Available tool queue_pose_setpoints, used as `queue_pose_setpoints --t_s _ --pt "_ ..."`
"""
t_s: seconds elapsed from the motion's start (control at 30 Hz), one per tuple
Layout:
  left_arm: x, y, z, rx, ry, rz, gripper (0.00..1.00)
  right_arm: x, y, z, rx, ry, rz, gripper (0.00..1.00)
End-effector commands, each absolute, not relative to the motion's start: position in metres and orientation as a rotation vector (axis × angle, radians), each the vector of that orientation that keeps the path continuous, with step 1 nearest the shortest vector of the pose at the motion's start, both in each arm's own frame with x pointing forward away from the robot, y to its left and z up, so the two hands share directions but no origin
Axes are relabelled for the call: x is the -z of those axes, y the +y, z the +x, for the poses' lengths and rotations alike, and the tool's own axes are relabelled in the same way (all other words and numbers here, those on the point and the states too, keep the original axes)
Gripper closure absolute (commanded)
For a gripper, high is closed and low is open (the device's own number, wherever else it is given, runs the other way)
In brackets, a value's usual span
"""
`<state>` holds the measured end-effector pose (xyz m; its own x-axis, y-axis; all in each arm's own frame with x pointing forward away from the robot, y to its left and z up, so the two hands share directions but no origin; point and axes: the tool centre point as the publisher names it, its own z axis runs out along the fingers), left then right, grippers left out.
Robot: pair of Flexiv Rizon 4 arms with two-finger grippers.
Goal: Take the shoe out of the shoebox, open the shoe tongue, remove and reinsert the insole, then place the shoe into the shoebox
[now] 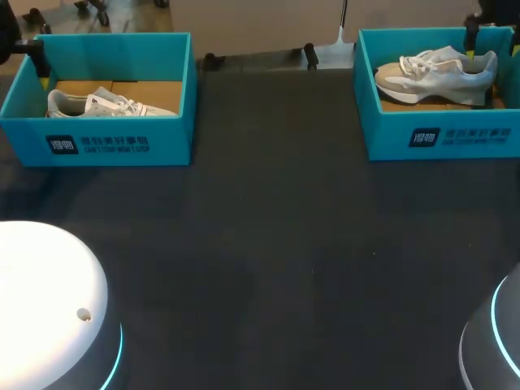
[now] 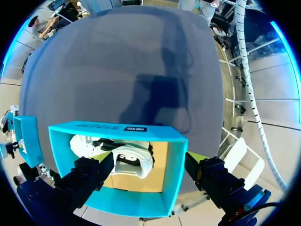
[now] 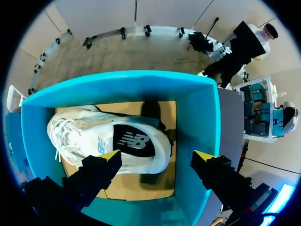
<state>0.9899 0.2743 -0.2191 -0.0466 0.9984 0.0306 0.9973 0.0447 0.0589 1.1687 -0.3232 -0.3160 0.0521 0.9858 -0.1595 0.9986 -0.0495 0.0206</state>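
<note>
Left fingers [image 2: 87,176]: held wide apart with nothing gripped, hung above the left box [image 2: 174,174].
Right fingers [image 3: 96,172]: spread wide with nothing gripped; one tip is seen over the right shoe [image 3: 117,143], the other by the right box [image 3: 197,117] wall.
Left shoe [image 2: 131,157]: laid inside the left box.
Boxes: set well apart at the desk's [image 1: 268,244] far corners.

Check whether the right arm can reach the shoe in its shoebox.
Probably yes: the shoebox is open-topped, nothing covers the shoe, and the right arm hangs above it, jaws open. One jaw looks lined up over the box wall, so shift inward first.
</note>
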Motion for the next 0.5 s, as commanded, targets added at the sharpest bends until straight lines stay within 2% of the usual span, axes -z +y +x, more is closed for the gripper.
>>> queue_pose_setpoints --t_s 0.03,0.1,0.13,0.17,0.2,0.3,0.5 --pt "0.219 0.274 0.988 -0.105 2.255 2.156 0.00 0.324 -0.330 1.182 0.187 2.085 2.211 0.00" --pt "0.219 0.274 0.988 -0.105 2.255 2.156 0.00 0.326 -0.330 1.182 0.189 2.085 2.216 0.05" --pt "0.219 0.274 0.988 -0.105 2.255 2.156 0.00 0.327 -0.330 1.181 0.190 2.086 2.217 0.12" --pt "0.219 0.274 0.988 -0.105 2.255 2.156 0.00 0.328 -0.329 1.181 0.192 2.089 2.218 0.25" --pt "0.219 0.274 0.988 -0.105 2.255 2.156 0.00 0.329 -0.330 1.181 0.195 2.091 2.220 0.31" --pt "0.219 0.274 0.988 -0.105 2.255 2.156 0.00 0.332 -0.330 1.181 0.198 2.095 2.223 0.20" --pt "0.219 0.274 0.988 -0.105 2.255 2.156 0.00 0.337 -0.331 1.180 0.214 2.091 2.227 0.21"
